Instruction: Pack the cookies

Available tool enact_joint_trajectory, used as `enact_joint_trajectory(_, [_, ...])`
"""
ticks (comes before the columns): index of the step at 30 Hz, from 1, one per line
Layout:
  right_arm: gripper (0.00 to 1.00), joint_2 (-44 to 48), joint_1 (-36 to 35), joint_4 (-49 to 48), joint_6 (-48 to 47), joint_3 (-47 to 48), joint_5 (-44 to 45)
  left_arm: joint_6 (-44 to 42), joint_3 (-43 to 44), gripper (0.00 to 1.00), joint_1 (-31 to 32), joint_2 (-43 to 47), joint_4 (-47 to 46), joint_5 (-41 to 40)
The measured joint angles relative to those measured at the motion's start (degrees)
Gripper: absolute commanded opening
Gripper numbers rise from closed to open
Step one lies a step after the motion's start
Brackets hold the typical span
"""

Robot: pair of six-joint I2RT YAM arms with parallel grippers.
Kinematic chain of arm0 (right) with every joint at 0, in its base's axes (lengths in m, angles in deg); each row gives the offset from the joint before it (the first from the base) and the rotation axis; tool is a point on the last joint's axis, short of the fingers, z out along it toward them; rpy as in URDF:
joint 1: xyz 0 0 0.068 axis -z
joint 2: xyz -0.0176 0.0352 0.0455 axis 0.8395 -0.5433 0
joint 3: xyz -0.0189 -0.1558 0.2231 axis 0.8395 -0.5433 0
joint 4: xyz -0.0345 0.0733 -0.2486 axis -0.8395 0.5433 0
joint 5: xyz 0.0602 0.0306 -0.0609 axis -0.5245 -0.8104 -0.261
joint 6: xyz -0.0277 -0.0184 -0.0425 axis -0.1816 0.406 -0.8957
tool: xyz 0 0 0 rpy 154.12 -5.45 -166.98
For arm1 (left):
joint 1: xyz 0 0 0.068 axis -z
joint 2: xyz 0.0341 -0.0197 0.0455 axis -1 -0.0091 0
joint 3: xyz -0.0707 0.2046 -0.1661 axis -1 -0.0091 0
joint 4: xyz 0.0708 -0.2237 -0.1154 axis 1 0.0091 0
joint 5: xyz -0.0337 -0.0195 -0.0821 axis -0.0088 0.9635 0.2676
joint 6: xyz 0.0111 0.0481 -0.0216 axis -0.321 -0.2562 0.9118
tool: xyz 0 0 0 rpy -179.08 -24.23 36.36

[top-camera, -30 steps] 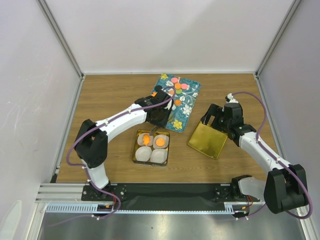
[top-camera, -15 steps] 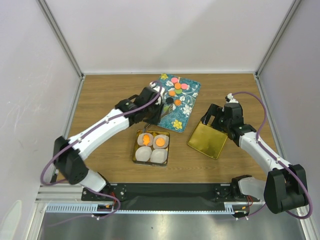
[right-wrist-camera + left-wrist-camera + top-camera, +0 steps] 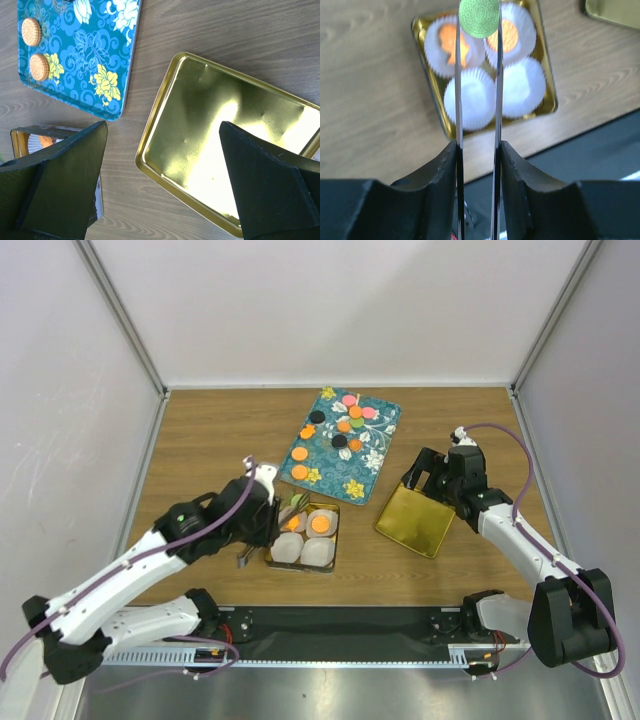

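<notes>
My left gripper [image 3: 477, 155] is shut on metal tweezers [image 3: 457, 100] whose tips pinch a green cookie [image 3: 479, 17]. It hangs over the gold tin [image 3: 547, 100], above the gap between the two far paper cups. Those two cups each hold an orange cookie [image 3: 454, 45]; the two near cups [image 3: 475, 97] are empty. From above, the left gripper [image 3: 262, 525] is at the tin's [image 3: 332, 540] left side. More cookies [image 3: 345, 425], orange, pink, green and black, lie on the teal tray [image 3: 370, 455]. My right gripper [image 3: 425, 475] is open and empty over the gold lid [image 3: 415, 525].
The gold lid [image 3: 225, 140] lies upside down right of the tin, between my right fingers [image 3: 60, 180]. The teal tray [image 3: 75, 45] with two orange cookies [image 3: 31, 31] is beyond it. White walls enclose the wooden table [image 3: 200, 430] on three sides.
My left arm has pulled back from the teal tray towards me and now holds the green cookie in the tweezers over the tin. The right arm has not moved.
</notes>
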Motion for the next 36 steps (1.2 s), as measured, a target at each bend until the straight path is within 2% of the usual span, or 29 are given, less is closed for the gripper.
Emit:
enact_joint_trajectory(7, [1.00,0.00,0.00,0.00,0.00,0.00,0.00,5.51,-5.75,0.38,2.54,7.93,4.81,-0.70])
enact_joint_trajectory(25, [1.00,0.00,0.00,0.00,0.00,0.00,0.17,11.67,-11.43,0.37,8.85,10.60,7.15,-0.68])
enact_joint_trajectory(36, [1.00,0.00,0.00,0.00,0.00,0.00,0.15,13.05,-12.44,0.46,9.73,11.52,8.52,-0.72])
